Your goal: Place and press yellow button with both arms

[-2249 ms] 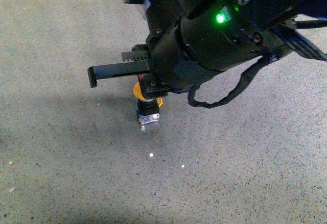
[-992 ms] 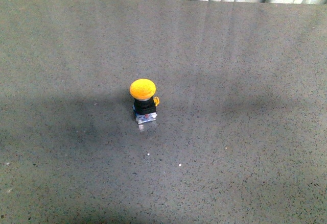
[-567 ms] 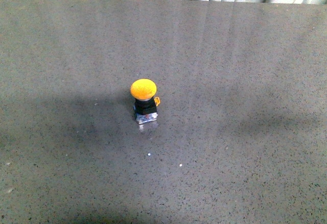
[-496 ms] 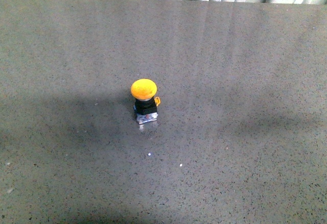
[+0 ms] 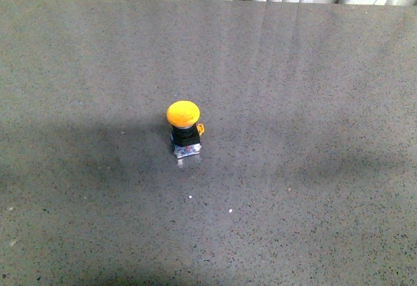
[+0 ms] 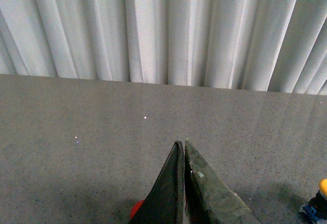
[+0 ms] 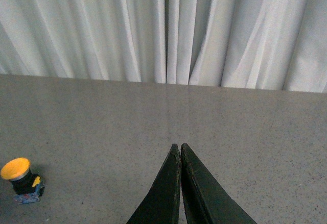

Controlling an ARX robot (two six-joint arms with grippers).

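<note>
The arm that hung over the yellow button (image 5: 183, 114) two seconds ago has left the front view, and the button stands upright and free near the middle of the table (image 5: 313, 188) — placed, I judge, and already pressed. The left end effector (image 6: 183, 147) and right end effector (image 7: 180, 148) are both clenched, empty — the button off to the side of each, well apart.
</note>
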